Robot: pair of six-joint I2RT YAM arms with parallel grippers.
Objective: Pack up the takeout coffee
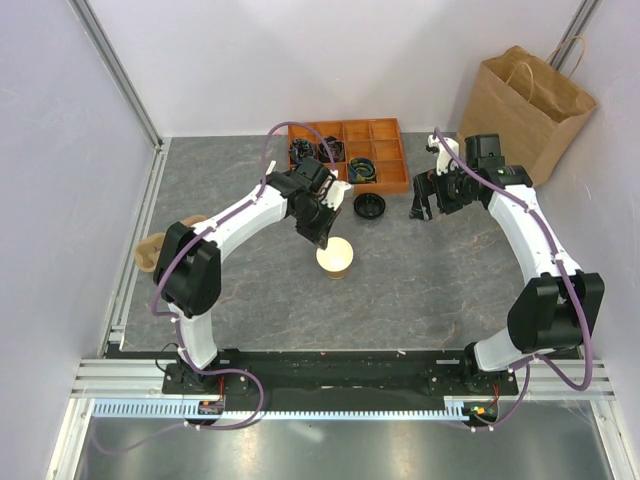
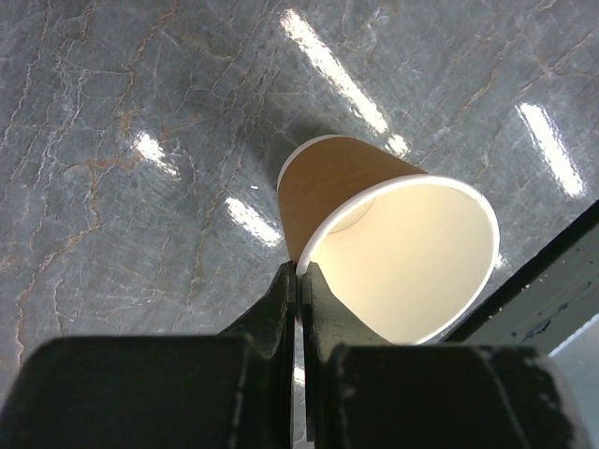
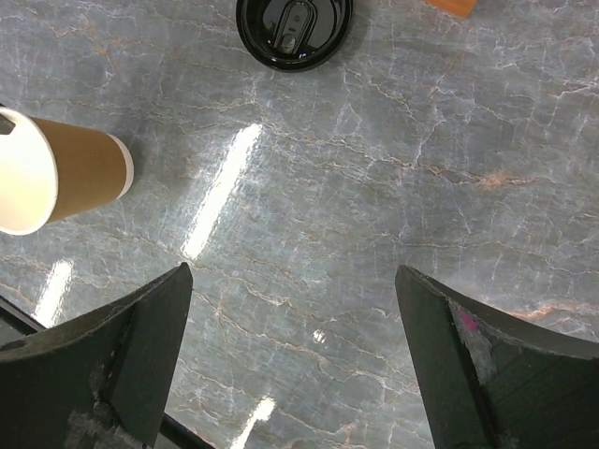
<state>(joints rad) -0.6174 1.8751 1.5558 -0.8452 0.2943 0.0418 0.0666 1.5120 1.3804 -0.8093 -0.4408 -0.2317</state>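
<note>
We're looking down on a grey marbled table (image 1: pixel 430 290). At its far edge we've got an orange tray (image 1: pixel 386 131) split into compartments. Black round pieces (image 1: pixel 305 153) sit in the left and middle ones, while the right-hand ones show bare orange. Over in the far right corner we see a large brown paper bag (image 1: pixel 525 100) standing upright, mouth open, handles up. On the left edge we catch a tan moulded cup carrier (image 1: pixel 148 252), only partly in view.
</note>
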